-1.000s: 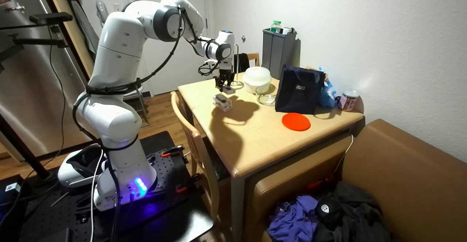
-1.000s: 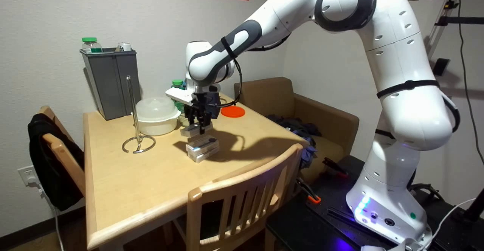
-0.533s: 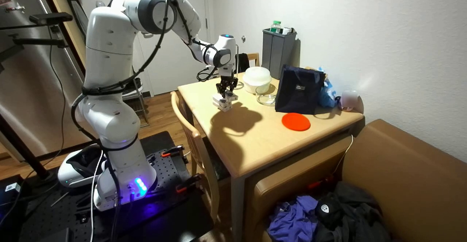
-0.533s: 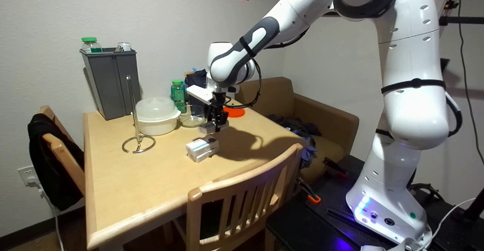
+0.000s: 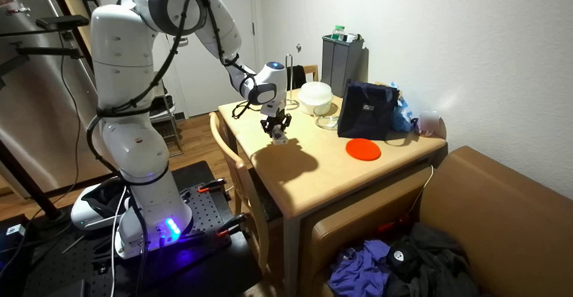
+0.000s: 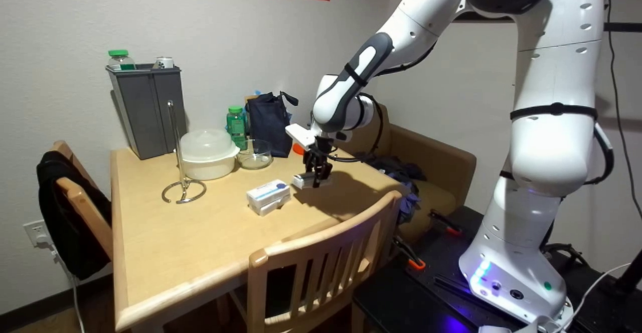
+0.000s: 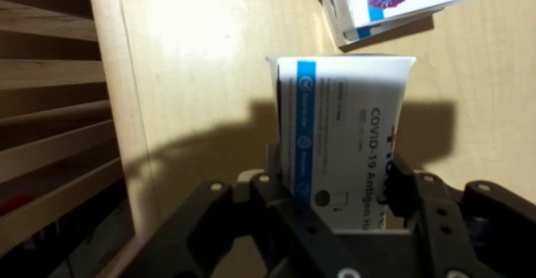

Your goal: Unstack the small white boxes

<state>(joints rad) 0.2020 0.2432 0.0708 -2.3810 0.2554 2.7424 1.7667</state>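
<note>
My gripper (image 6: 317, 170) is shut on a small white box (image 6: 301, 180), low over the table. I cannot tell if it touches the table. In the wrist view the fingers (image 7: 336, 167) press its two sides, and the held box (image 7: 341, 135) shows a blue stripe and printed text. Two more small white boxes (image 6: 268, 196) are stacked beside it, the upper one slightly turned on the lower. The stack's corner (image 7: 402, 1) shows at the top of the wrist view. In an exterior view the gripper (image 5: 275, 127) and held box (image 5: 280, 137) hide the stack.
A metal stand (image 6: 184, 190), a white lidded bowl (image 6: 208, 165) and a glass bowl (image 6: 255, 157) stand on the table. A dark bag (image 5: 368, 111) and a red disc (image 5: 363, 149) lie farther along. A wooden chair (image 6: 321, 258) stands against the table edge.
My gripper has carried the held box from over the stack to beside it, towards the sofa end, and lowered it. The two stacked boxes have stayed in place.
</note>
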